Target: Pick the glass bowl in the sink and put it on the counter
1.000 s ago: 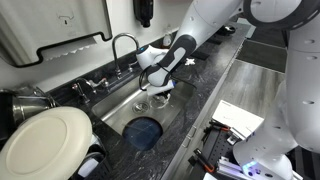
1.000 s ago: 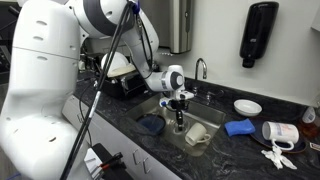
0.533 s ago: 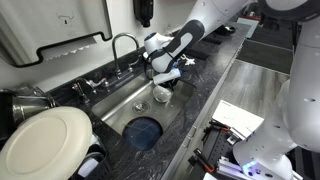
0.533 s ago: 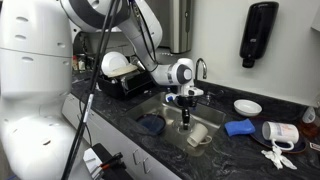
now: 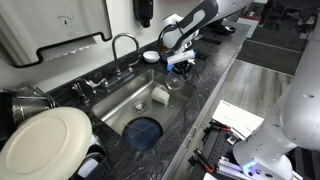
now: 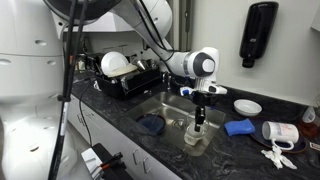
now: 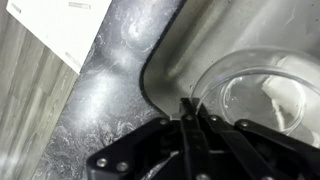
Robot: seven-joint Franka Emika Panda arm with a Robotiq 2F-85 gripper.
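Note:
My gripper (image 5: 178,64) is shut on the rim of the clear glass bowl (image 5: 177,79) and holds it in the air over the end of the steel sink (image 5: 122,103), beside the dark speckled counter (image 5: 205,88). In the wrist view the fingers (image 7: 188,108) pinch the bowl's rim (image 7: 255,88) above the sink's corner and the counter (image 7: 105,95). In an exterior view the gripper (image 6: 198,112) hangs over the sink (image 6: 170,108) with the bowl faint below it.
A white cup (image 5: 160,95) and a dark blue dish (image 5: 143,131) lie in the sink. The faucet (image 5: 125,45) stands behind it. A white plate (image 5: 45,140), a dish rack (image 6: 130,80), a blue cloth (image 6: 238,127) and a white saucer (image 6: 247,106) sit on the counter.
The gripper has risen out of the sink with the glass bowl in it and moved towards the sink's end and the counter. The white cup stays in the basin.

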